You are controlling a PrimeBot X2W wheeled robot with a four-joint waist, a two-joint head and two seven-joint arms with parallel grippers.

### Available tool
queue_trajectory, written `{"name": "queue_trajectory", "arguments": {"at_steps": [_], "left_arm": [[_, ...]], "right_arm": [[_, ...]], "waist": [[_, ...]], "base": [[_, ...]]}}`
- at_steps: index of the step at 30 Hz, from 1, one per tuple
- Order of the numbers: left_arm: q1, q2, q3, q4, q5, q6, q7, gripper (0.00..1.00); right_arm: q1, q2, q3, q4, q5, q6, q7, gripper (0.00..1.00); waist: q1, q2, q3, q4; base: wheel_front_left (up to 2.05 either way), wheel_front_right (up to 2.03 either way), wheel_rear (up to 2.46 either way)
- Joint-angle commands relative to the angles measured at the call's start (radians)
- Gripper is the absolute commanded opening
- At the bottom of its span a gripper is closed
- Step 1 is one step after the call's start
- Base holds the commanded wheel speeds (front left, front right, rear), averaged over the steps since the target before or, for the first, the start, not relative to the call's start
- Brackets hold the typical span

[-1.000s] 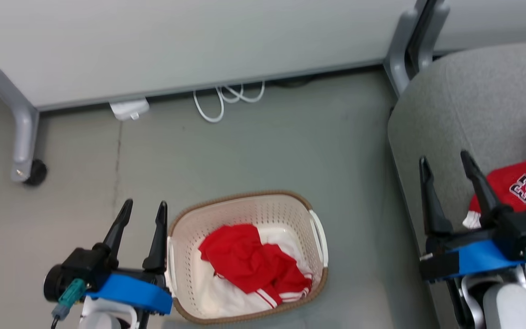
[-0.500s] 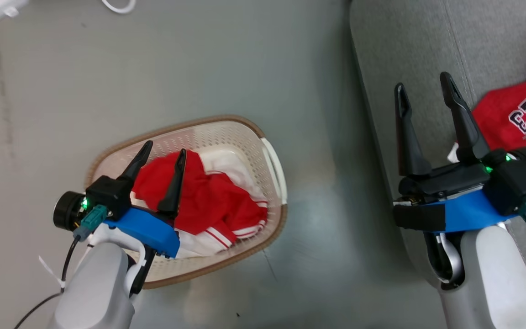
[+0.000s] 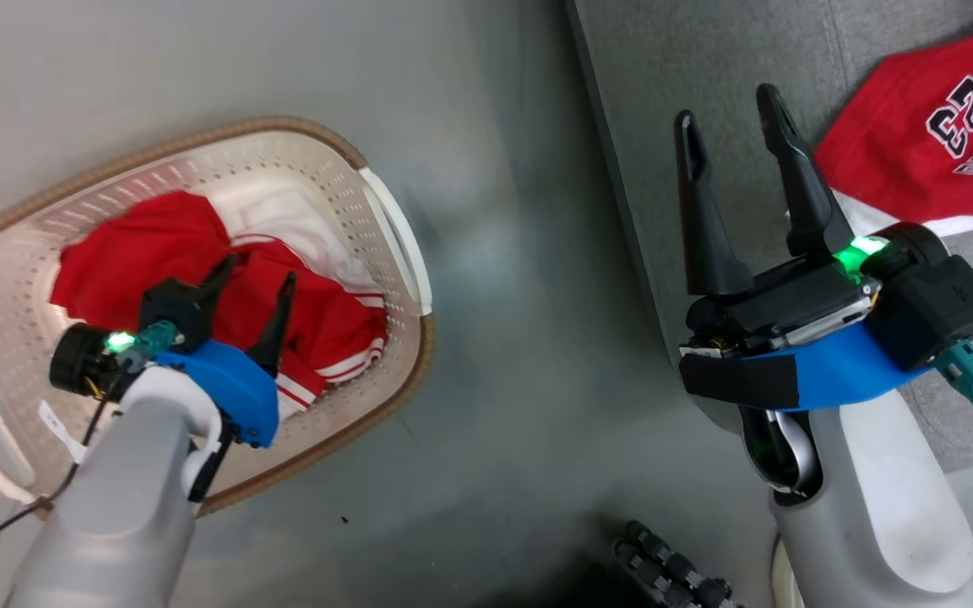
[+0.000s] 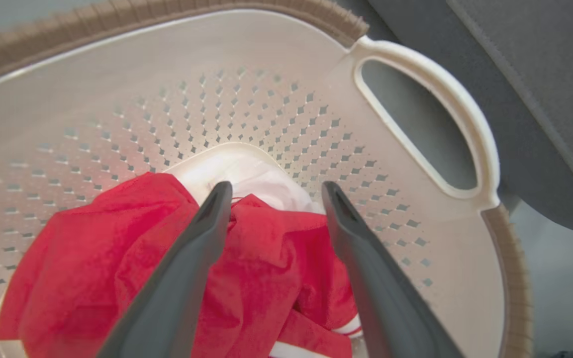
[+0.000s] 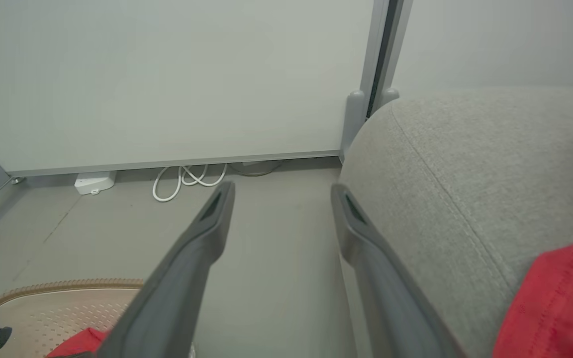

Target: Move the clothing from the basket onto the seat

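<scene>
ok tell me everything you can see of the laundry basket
The basket is cream-white plastic, oval, its walls perforated with small holes, topped by a brown woven-look rim with a white loop handle at each end. It stands upright on the grey floor beside the sofa. Red and white clothing lies crumpled inside, and the open left gripper hangs over it.
</scene>
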Motion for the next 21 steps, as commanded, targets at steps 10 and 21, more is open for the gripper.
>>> {"name": "queue_trajectory", "arguments": {"at_steps": [10,21], "left_arm": [[-0.103,0.040,0.000,0.130,-0.014,0.015,0.020,1.00],[-0.157,-0.009,-0.023,0.252,-0.057,0.002,0.084,0.00]], "right_arm": [[-0.022,0.004,0.033,-0.014,0.023,0.000,-0.017,1.00],[-0.008,0.004,0.028,-0.033,0.027,0.000,-0.018,1.00]], "waist": [[-0.0003,0.0000,0.127,-0.053],[-0.0003,0.0000,0.128,-0.051]], "base": [[0.00,0.00,0.00],[0.00,0.00,0.00]]}}
